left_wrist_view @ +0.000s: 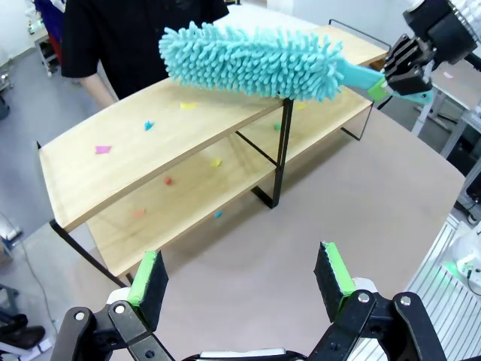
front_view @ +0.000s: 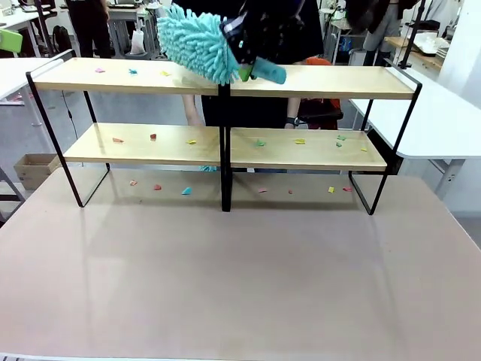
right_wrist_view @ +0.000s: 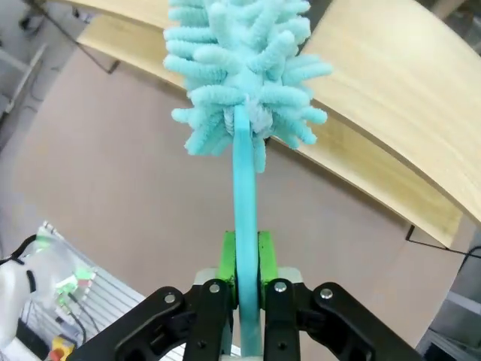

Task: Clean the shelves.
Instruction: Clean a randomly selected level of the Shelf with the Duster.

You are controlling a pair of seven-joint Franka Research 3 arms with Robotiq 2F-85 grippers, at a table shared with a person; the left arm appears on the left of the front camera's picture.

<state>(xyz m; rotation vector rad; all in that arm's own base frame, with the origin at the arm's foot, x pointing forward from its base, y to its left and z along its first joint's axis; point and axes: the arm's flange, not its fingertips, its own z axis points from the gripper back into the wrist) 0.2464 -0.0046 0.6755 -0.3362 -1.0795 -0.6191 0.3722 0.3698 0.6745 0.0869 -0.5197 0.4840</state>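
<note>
Your left gripper (left_wrist_view: 242, 277) hangs wide open, empty, over the tabletop (front_view: 240, 278). Past it the shelves (front_view: 316, 83) stand across the far side, scraps (front_view: 152, 137) dotting both tiers. Your right gripper (right_wrist_view: 244, 259) clamps the turquoise duster (front_view: 197, 41) by its handle, head over the top board's middle.

No legible text, label, brand name, number or sign was recorded in any view. The shelves (front_view: 316, 81), duster (front_view: 197, 41) and table (front_view: 240, 286) bore no readable marks.
</note>
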